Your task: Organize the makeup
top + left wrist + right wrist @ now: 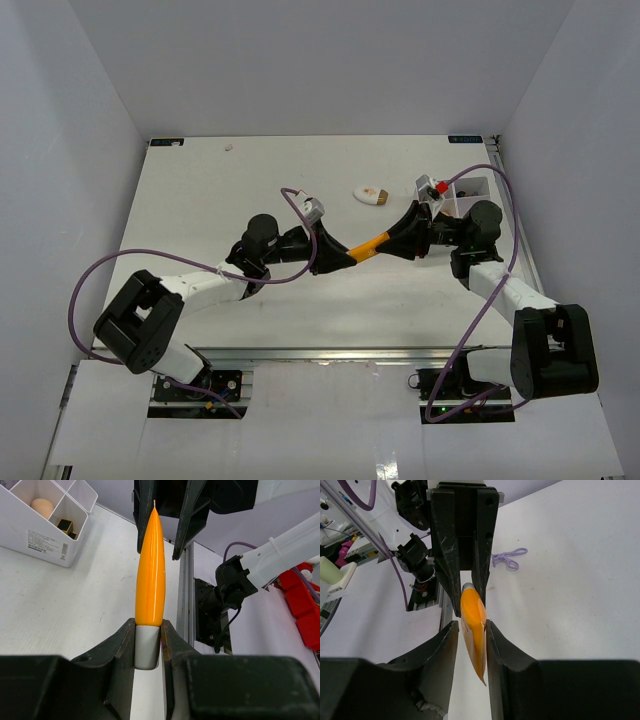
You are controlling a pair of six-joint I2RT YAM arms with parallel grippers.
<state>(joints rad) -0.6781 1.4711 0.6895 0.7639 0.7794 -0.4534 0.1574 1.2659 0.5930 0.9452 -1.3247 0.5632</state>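
Orange plastic tube (150,575): its pale cap (147,647) is pinched in the left hand (148,635), both sides covered by the fingers. From above the cap does not show at all.

The tube's pointed end lies within the right hand (471,630). Fingers pressing or only flanking: cannot tell.

White plastic compartment tray (45,542), at the desk's far right corner: cut off by the left wrist view's top-left edge, mostly behind the right arm from above.

Black-gold case (65,526): lower half hidden by the tray's outer wall.

Printed tray label (47,541): too small to read.

Small pale mark (228,148) near the desk's far left corner: too small to identify.
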